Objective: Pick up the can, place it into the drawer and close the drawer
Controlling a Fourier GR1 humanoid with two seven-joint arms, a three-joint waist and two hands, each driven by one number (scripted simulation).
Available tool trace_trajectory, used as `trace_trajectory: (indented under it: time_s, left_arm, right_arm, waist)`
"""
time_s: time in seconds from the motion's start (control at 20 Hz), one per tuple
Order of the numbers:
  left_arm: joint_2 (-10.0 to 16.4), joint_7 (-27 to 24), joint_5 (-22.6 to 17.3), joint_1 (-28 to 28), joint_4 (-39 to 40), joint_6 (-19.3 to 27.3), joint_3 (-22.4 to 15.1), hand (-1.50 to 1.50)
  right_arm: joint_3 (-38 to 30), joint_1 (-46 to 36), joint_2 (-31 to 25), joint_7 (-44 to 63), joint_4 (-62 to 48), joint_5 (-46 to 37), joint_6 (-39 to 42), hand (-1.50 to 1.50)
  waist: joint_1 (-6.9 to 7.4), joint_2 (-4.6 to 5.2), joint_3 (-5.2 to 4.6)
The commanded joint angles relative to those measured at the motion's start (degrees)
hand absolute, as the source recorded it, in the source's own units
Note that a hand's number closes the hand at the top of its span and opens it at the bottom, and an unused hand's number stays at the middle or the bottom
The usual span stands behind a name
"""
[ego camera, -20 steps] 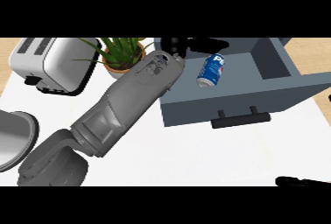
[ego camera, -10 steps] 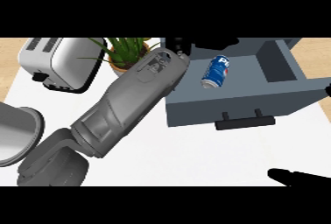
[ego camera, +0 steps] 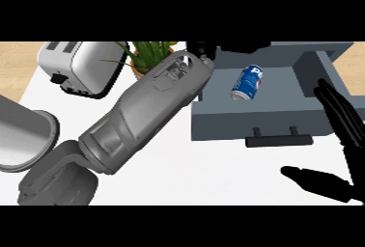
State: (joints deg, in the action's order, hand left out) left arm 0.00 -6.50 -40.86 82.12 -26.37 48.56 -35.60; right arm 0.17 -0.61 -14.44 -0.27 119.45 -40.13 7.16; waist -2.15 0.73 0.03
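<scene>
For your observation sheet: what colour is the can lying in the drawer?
The can is blue with white, head view.

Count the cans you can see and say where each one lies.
1. The blue can lies on its side inside the open grey drawer, just right of the robot's left forearm. Another could be hidden under that forearm.

I saw bare table (ego camera: 242, 166) between my right hand (ego camera: 336, 113) and the drawer handle (ego camera: 279, 141), nothing blocking. Left of the hand, the open drawer (ego camera: 214, 126) had room around the can (ego camera: 248, 83); farther left my left forearm (ego camera: 149, 111) barred the way.
</scene>
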Motion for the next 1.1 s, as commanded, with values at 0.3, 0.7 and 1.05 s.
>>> trace_trajectory:
  time_s: [0.3,0.7,1.05]
  left_arm:
    - [1.6,4.3,2.5,0.7,-2.8,0.7,0.7,-1.50]
    - [10.9,12.1,5.9,-4.5,-14.2,-0.7,-1.0,-1.50]
    - [16.7,16.5,6.9,-7.8,-22.4,-2.2,-0.7,-1.50]
  right_arm:
    - [7.6,-8.9,1.5,2.4,-19.0,-20.5,-7.2,-1.50]
    - [3.9,-12.3,6.4,-3.7,-38.5,-21.8,-21.9,-1.50]
    - [0.4,-21.0,6.1,-4.9,-52.5,-24.1,-26.5,-1.50]
  waist:
    - [3.28,-0.76,-0.03]
    - [4.31,-0.95,0.01]
    - [4.79,-0.78,0.01]
